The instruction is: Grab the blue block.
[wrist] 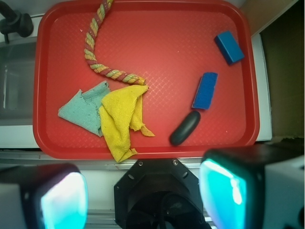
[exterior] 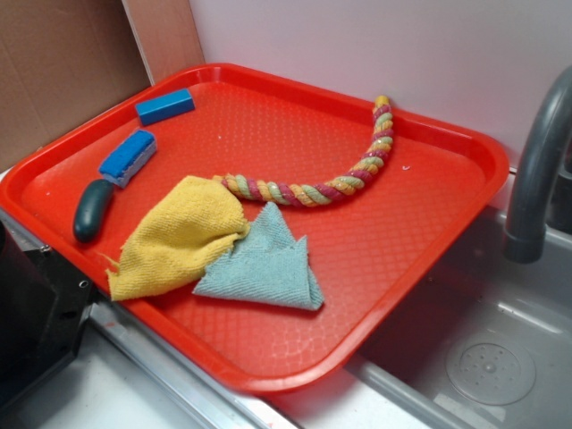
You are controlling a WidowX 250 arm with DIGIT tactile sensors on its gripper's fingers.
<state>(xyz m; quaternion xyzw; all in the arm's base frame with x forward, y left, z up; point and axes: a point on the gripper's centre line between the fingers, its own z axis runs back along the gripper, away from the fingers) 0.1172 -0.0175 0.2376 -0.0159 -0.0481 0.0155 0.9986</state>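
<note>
The blue block (exterior: 164, 105) is a small plain bright-blue brick lying flat near the far left corner of the red tray (exterior: 268, 380). In the wrist view the block (wrist: 229, 47) is at the upper right of the tray (wrist: 38, 71). My gripper (wrist: 143, 191) is high above the tray's near edge, far from the block. Its two fingers, with cyan pads (wrist: 62, 200), stand wide apart with nothing between them. The gripper does not show in the exterior view.
A blue sponge and a separate dark oblong object lie near the block. A braided rope (exterior: 304, 190), a yellow cloth (exterior: 174, 237) and a teal cloth (exterior: 264, 264) lie mid-tray. A grey faucet (exterior: 536, 170) and sink (exterior: 483, 357) are at the right.
</note>
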